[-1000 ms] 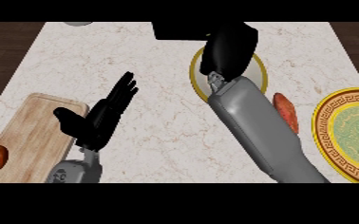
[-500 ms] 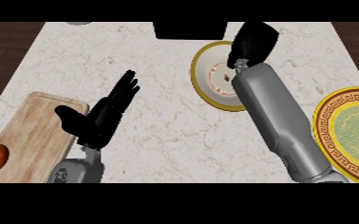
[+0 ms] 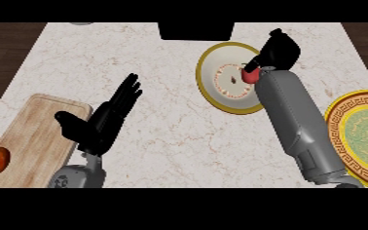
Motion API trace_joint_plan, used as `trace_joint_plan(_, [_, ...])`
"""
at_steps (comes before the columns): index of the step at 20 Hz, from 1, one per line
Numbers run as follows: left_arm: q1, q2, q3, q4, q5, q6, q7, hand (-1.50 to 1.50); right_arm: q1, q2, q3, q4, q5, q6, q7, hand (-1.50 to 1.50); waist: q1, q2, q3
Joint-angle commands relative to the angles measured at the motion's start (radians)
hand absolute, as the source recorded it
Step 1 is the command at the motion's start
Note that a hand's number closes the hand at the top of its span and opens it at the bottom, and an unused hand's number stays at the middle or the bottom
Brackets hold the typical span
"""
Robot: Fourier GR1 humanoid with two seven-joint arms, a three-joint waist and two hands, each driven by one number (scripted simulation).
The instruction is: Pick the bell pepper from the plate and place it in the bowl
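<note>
red bell pepper [image 3: 249,76] under curled right fingers [image 3: 277,53]

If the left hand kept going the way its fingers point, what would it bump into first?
Probably nothing soon. The left hand points up and slightly right across bare counter; the black object at the far edge might be first, though height is unclear.

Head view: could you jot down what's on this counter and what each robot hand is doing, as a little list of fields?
Right robot hand: curled round a red bell pepper, over the plate's right edge
Plate: yellow-rimmed, white centre
Bowl: orange and gold patterned, at the right edge
Left robot hand: open, resting, fingers up
Cutting board: wooden, lower left
Black box: at the counter's far edge
</note>
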Motion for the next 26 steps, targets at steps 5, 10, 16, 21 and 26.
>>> trace_joint_plan(5, [-0.006, 0.008, 0.027, 0.028, 0.024, -0.017, -0.006, 0.00, 0.043, 0.060, -0.095, -0.156, -0.131, -0.449, -0.209, -1.50, -0.018, -0.005, 0.002])
trace_joint_plan(10, [0.007, 0.010, 0.034, 0.021, 0.018, -0.009, -0.014, 0.00, 0.174, 0.106, 0.020, -0.376, -0.270, -0.610, -0.378, -1.50, -0.030, -0.018, 0.001])
trace_joint_plan(16, [0.051, 0.003, 0.029, 0.038, 0.015, -0.017, -0.048, 0.00, 0.418, 0.108, 0.348, -0.718, -0.298, -0.701, -0.295, -1.50, -0.046, -0.029, -0.002])
trace_joint_plan(21, [0.046, 0.038, 0.063, 0.018, 0.025, -0.023, -0.034, 0.00, 0.667, 0.108, 0.586, -0.959, -0.147, -0.761, -0.278, -1.50, -0.064, -0.033, -0.003])
trace_joint_plan(26, [0.022, 0.023, 0.067, -0.010, 0.026, 0.015, 0.019, 0.00, 0.933, 0.108, 0.813, -1.102, 0.021, -0.824, -0.257, 1.50, -0.085, -0.039, -0.003])
